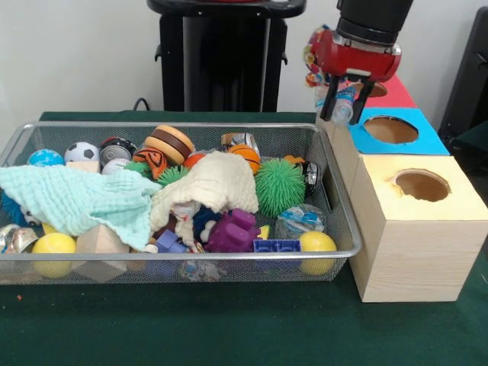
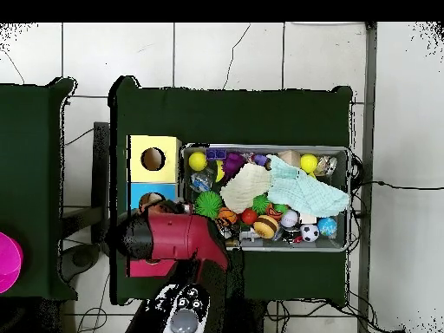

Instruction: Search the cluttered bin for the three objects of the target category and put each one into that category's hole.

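Observation:
My gripper (image 1: 342, 116) hangs at the right end of the wire mesh bin (image 1: 191, 255), shut on a small clear bottle (image 1: 342, 99) with a bluish tint. It holds the bottle above the left edge of the blue-topped box (image 1: 427, 142), just left of and behind its round hole (image 1: 391, 129). Another clear bottle (image 1: 300, 220) lies in the bin's front right corner beside a yellow ball; it also shows in the overhead view (image 2: 202, 180). In the overhead view my red arm (image 2: 178, 238) covers the gripper and part of the blue box (image 2: 139, 198).
A yellow-topped box (image 1: 457, 206) with a hole stands in front of the blue one and a red-topped box (image 1: 396, 94) behind it. The bin holds a mint cloth (image 1: 76, 200), a cream cloth (image 1: 217, 183), a green spiky ball (image 1: 279, 186), balls, blocks and metal cans.

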Robot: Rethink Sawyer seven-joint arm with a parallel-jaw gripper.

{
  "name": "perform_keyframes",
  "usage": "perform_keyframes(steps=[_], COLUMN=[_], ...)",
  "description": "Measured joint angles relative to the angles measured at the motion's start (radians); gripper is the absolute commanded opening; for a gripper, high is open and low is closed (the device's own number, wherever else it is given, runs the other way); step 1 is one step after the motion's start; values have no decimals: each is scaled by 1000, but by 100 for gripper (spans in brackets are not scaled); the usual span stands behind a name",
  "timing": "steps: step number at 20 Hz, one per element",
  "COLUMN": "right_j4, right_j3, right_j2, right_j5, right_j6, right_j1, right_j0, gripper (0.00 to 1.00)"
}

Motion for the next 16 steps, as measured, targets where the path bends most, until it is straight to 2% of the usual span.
perform_keyframes(steps=[6, 8, 10, 11, 16], right_j4=[-9, -37, -54, -76, -92], right_j3=[20, 15, 13, 11, 12], right_j2=[-58, -92, -105, -119, -124], right_j5=[-47, -115, -164, -244, -366], right_j6=[3, 3, 3, 3, 3], right_j1=[-2, -3, -3, -1, 0], right_j0=[69, 102, 108, 105, 68], gripper=[0, 0, 0, 0, 0])
